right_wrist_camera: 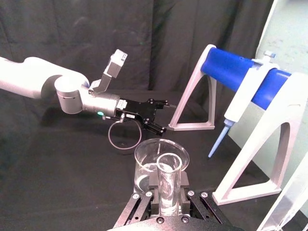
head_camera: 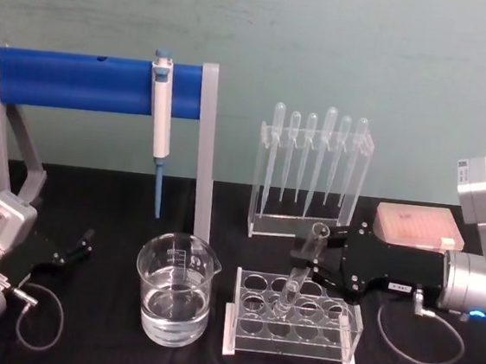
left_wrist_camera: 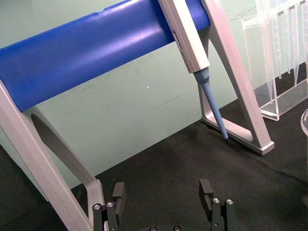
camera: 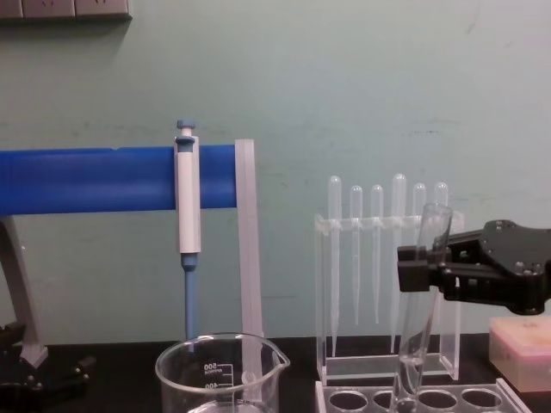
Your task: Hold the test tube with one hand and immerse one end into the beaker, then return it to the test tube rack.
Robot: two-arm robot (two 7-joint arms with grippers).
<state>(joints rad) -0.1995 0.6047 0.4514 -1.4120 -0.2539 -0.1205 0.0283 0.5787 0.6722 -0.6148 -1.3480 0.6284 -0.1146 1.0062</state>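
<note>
Here's the test tube (head_camera: pixel 302 268): clear glass, open rim up, round bottom down, leaning a little. It sits pinched in the right end effector (head_camera: pixel 322 258), which is closed on the tube's upper part, below the rim. In the chest view the tube (camera: pixel 420 297) tilts with its rim to the right, its bottom end reaching down into a hole of the rack (camera: pixel 430 399). The right wrist view looks straight down the tube's open mouth (right_wrist_camera: pixel 168 178), with the fingers (right_wrist_camera: pixel 183 185) pressed against both sides.

The rack (head_camera: pixel 292 331) is clear plastic with round holes, standing at the near side of the black worktop (head_camera: pixel 100 219); the tube is the one thing in it. Just left of the rack stands the beaker (head_camera: pixel 174 290), wide clear glass with a spout, holding clear liquid in its lower part. White marks show on its wall in the chest view (camera: pixel 219 374).

Behind the rack, the pipette stand (head_camera: pixel 311 182) holds six thin pipettes upright. A pinkish box (head_camera: pixel 418 226) lies far right. The pipettor (head_camera: pixel 159 125) hangs from the blue bar (head_camera: pixel 80 80), tip down.

The left end effector (head_camera: pixel 80 245) rests low at the near left, fingers (left_wrist_camera: pixel 118 194) apart and holding nothing.
</note>
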